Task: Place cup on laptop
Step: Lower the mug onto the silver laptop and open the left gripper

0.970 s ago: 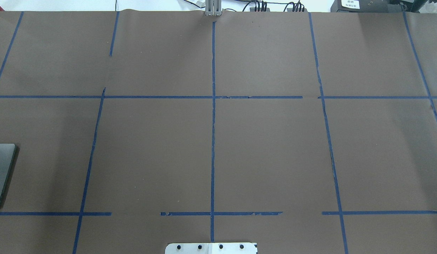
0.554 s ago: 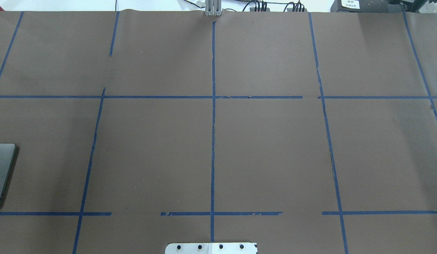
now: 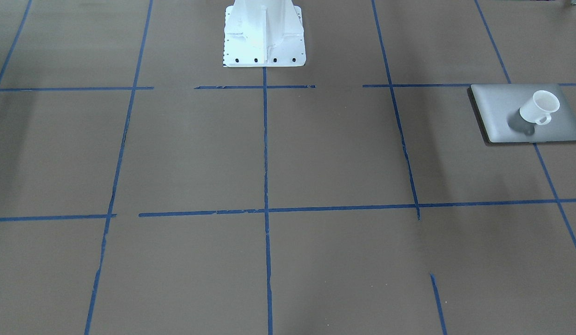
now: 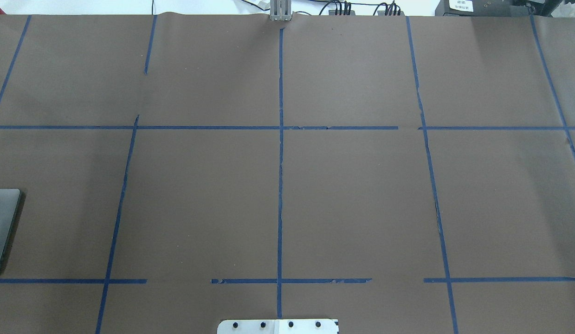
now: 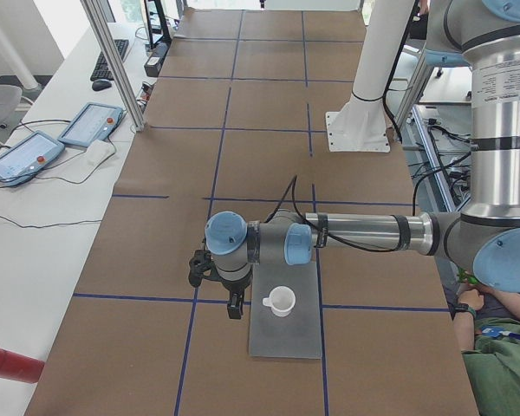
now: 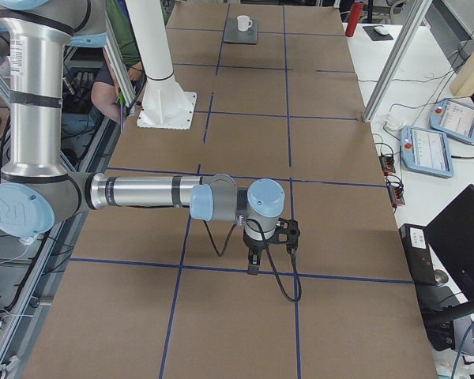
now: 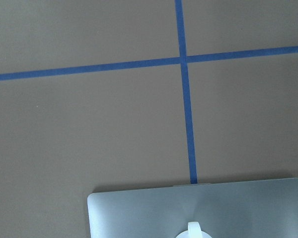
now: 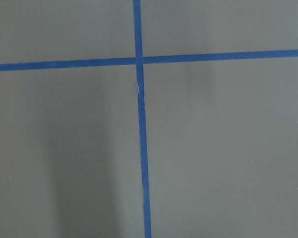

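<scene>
Left gripper (image 5: 235,307): hangs pointing down just beside the cup (image 5: 281,301), apart from it and with nothing in its hold; seen only from the table's end, so whether its fingers are parted or closed cannot be told. Right gripper (image 6: 253,264): hangs pointing down over bare table near a tape crossing, well apart from cup and laptop; fingers' spread likewise cannot be told, nothing seen in them. Cup: white, upright, standing free on the closed lid of the laptop (image 5: 288,340), handle turned away from the robot's base (image 5: 360,104). Laptop: silver-grey, flat on the table (image 3: 315,149) at its left end, near the robot's side; the overhead view catches only one corner of it (image 4: 2,222) at the left edge, and the left wrist view shows its lid (image 7: 149,210) with the cup's handle (image 7: 193,230) at the bottom edge. Table: brown paper, blue tape grid (image 3: 265,153). Room: white bench along the far side with two tablets (image 5: 91,124), a keyboard (image 5: 111,58) and cables; a person in green (image 5: 507,364) seated behind the robot. Change: overhead view matches those of 1.0 s and 0.6 s ago, laptop corner in the same place.
</scene>
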Available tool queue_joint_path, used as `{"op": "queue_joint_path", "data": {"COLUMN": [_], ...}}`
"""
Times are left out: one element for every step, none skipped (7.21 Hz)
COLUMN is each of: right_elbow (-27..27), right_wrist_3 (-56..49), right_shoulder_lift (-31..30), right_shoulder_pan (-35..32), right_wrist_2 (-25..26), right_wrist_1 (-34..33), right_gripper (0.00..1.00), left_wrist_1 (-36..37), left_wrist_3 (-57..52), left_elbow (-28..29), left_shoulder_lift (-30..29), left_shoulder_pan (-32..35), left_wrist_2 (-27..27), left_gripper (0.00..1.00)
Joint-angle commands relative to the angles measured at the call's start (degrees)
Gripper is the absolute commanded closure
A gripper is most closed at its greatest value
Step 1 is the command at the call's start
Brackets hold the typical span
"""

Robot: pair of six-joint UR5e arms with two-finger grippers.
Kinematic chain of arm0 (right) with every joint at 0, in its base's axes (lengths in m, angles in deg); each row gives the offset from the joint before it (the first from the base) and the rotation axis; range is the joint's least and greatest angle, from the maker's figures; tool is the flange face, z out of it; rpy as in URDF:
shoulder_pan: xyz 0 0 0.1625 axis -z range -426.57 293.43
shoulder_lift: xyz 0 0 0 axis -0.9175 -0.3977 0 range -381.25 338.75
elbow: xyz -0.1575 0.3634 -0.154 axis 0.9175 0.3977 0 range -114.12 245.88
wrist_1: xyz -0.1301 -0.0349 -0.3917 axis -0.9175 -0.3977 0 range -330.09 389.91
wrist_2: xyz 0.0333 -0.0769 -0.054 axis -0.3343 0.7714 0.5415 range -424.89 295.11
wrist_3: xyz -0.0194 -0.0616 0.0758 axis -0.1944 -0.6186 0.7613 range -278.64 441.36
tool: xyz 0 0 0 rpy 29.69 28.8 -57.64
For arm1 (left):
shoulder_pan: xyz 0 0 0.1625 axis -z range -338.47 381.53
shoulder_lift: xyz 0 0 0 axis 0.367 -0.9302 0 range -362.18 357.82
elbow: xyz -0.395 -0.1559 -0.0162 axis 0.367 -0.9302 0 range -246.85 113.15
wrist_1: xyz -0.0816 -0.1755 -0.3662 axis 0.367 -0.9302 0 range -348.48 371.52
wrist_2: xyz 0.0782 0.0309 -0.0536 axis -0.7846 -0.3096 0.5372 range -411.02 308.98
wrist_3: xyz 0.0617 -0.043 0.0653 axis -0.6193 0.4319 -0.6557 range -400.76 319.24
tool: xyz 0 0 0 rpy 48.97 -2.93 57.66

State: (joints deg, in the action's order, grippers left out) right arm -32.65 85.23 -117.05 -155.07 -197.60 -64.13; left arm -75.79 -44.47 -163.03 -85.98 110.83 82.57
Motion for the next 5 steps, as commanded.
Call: {"op": "queue_joint_path", "data": {"right_elbow": [0.0,0.0,0.0,0.0,0.0], "right_wrist_3": [0.0,0.0,0.0,0.1,0.0], "right_shoulder_lift": [0.0,0.0,0.0,0.0,0.0], "right_shoulder_pan": [0.0,0.0,0.0,0.0,0.0], "right_wrist_2": [0.0,0.0,0.0,0.0,0.0], "right_wrist_1": [0.0,0.0,0.0,0.0,0.0], "right_gripper": [0.00,0.00,0.00,0.00,0.00], "left_wrist_1": [0.4,0.6,0.5,0.3,0.2], "left_wrist_3": [-0.4,-0.5,-0.4,-0.4,-0.4], "left_elbow": [-2.3,-3.0,-3.0,-2.9,-2.9], "left_shoulder_lift": [2.8,3.1,3.1,2.8,2.2], "left_shoulder_pan": [0.4,0.4,0.6,0.7,1.1], "left_wrist_2": [2.5,3.1,3.1,3.0,2.9], "left_gripper": [0.00,0.00,0.00,0.00,0.00]}}
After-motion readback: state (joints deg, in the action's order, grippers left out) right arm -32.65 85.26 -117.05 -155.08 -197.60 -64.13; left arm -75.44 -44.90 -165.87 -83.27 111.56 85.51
